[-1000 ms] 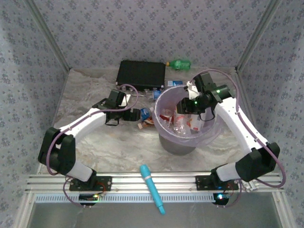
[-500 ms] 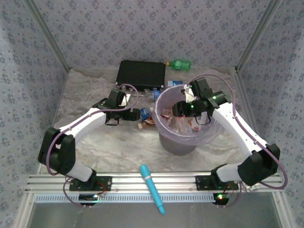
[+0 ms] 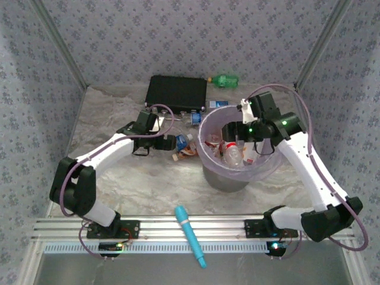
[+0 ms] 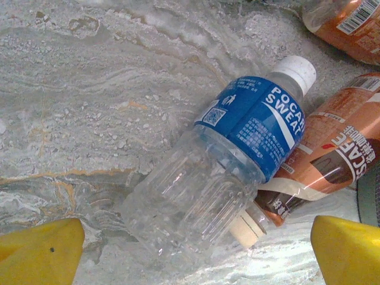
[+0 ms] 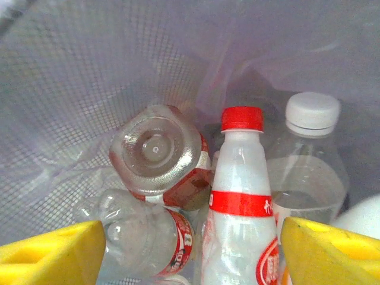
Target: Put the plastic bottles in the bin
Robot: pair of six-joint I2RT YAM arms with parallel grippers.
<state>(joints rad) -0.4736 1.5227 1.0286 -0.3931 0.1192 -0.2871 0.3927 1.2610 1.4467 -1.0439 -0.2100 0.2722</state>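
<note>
So the left end effector (image 4: 190,261) hangs right over the blue-label bottle (image 4: 237,148), fingers spread wide, nothing held. That bottle lies flat on the worktop (image 4: 89,119) just left of the bin (image 3: 206,157). Its long axis runs diagonal to the fingers, cap pointing away, and it touches a brown-label bottle (image 4: 332,154). Left arm's clearly nearer. The right end effector (image 5: 190,249) hangs in the bin's mouth, fingers apart, empty. A green bottle (image 3: 224,79) waits at the far edge. Whatever's behind the bin is hard to make out.

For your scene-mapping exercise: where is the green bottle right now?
In the top view the green bottle lies on its side at the very back, just right of the black box and beyond the bin.
</note>
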